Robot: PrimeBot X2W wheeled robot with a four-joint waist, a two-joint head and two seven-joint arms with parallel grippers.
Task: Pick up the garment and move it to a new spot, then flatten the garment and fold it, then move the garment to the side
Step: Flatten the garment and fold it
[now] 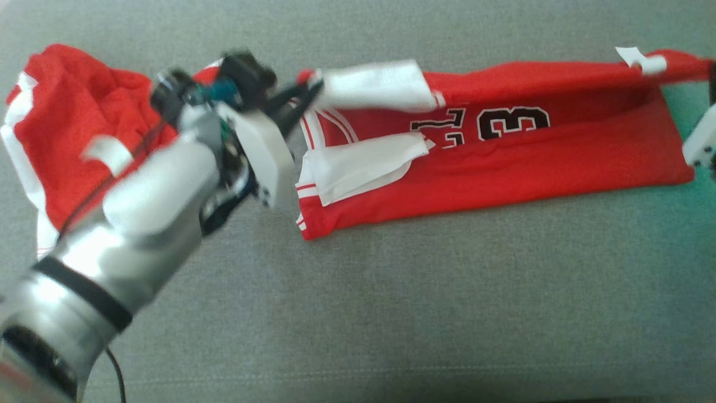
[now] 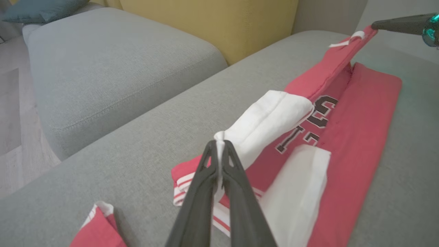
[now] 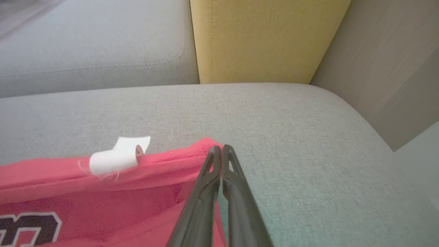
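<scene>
On the grey sofa cushion [image 1: 391, 313] the red garment [image 1: 503, 173] lies stretched out lengthwise, its black numerals showing. My left gripper [image 2: 219, 147] is pinched tight on the edge of its white sleeve [image 2: 271, 120], holding that end raised. My right gripper [image 3: 219, 151] is clamped on the far red corner, near a white tag [image 3: 118, 156]. A second red garment [image 1: 61, 123] lies crumpled at the cushion's left end.

Clamped tight (both): left claw [image 2: 219, 143], right claw [image 3: 220, 147].
</scene>
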